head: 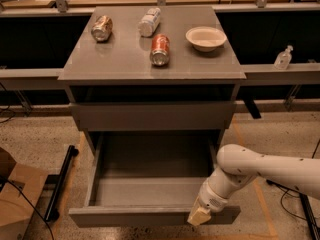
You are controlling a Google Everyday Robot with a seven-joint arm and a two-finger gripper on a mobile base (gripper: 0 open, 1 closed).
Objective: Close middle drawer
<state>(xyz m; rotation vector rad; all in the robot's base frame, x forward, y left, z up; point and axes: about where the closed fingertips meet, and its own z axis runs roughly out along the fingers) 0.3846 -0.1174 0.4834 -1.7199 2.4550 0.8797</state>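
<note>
One middle drawer [150,193] stands pulled out at 6 o'clock, under one shut top drawer [152,115]. The end effector [199,216] sits against its front at 5 o'clock; clenched or released, I cannot tell. The bench [120,61] carries two cans — bronze can [102,28] at 10, red can [160,49] centre — one bottle [149,22] at 12, one bowl [206,37] at 2.

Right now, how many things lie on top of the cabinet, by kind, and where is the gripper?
Cans: 2 (brown can and red can, both lying down)
Bottles: 1 (white bottle, lying down)
Bowls: 1 (pale bowl, upright)
Total: 4
The gripper is at the right front of the middle drawer, which is open.
</note>
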